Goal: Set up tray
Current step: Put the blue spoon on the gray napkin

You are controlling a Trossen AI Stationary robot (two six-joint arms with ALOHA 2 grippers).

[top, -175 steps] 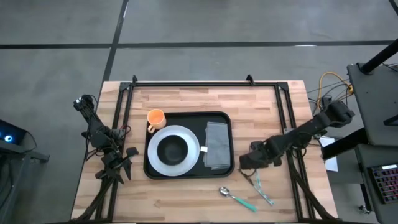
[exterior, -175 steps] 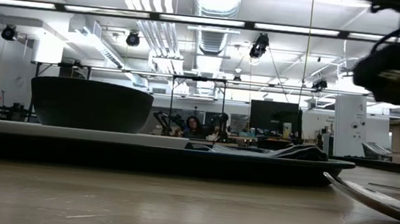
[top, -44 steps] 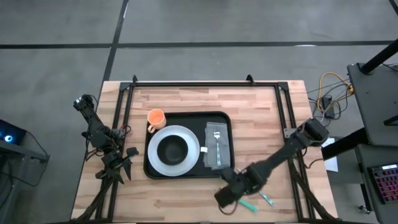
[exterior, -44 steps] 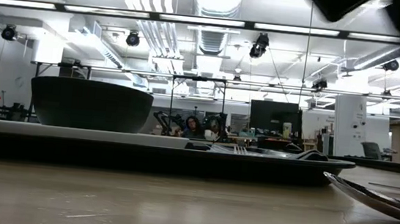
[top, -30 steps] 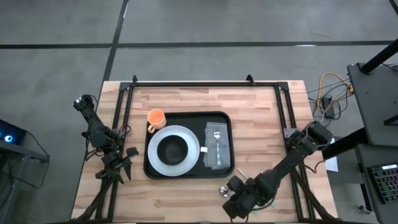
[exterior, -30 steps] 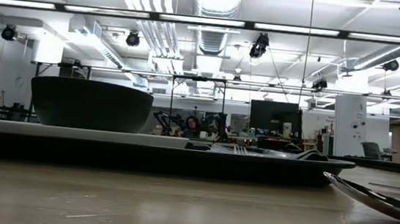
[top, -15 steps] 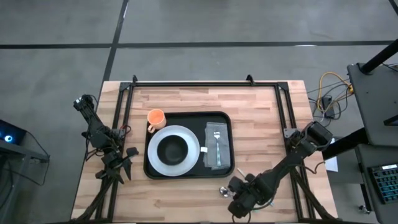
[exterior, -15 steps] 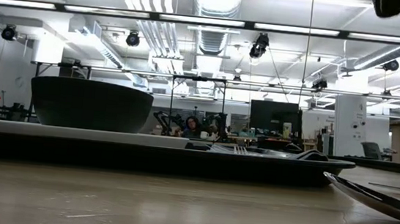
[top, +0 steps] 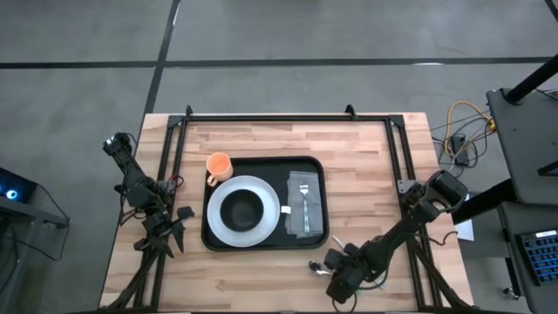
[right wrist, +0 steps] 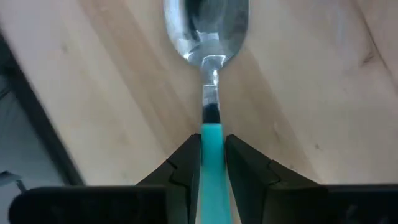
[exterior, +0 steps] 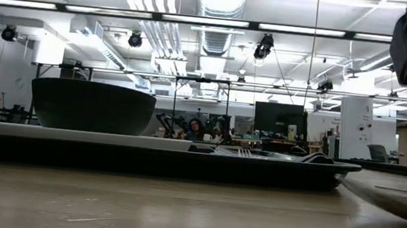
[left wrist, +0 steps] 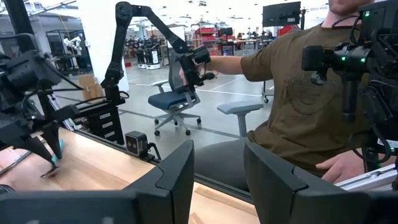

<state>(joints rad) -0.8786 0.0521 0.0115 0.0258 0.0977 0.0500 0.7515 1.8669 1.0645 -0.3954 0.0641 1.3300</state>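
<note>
From above, the black tray (top: 264, 204) sits mid-table on the pale plank tabletop (top: 366, 166), a flat rounded rectangle with a low rim. On its nine-o'clock half lies a white plate (top: 243, 210) carrying a round black bowl (top: 242, 209); on its three-o'clock half, a folded grey napkin (top: 305, 203) with a metal fork (top: 304, 198) on top. An orange cup (top: 218, 164) stands on the tray's ten-o'clock corner. The right gripper (top: 336, 281) is at the tray's five o'clock near the table's front edge, with a spoon (top: 314, 267) at its tip; the left gripper (top: 179, 218) waits at nine o'clock. At table level, the bowl (exterior: 92, 105) rises over the tray (exterior: 258, 168), with a blurred metal edge at three o'clock. The left wrist camera shows its own fingers (left wrist: 180, 174) apart on nothing, and a seated person (left wrist: 298, 93) beyond. The right wrist camera shows the right gripper (right wrist: 211, 155) part open around the teal handle of the shiny spoon (right wrist: 205, 31).
</note>
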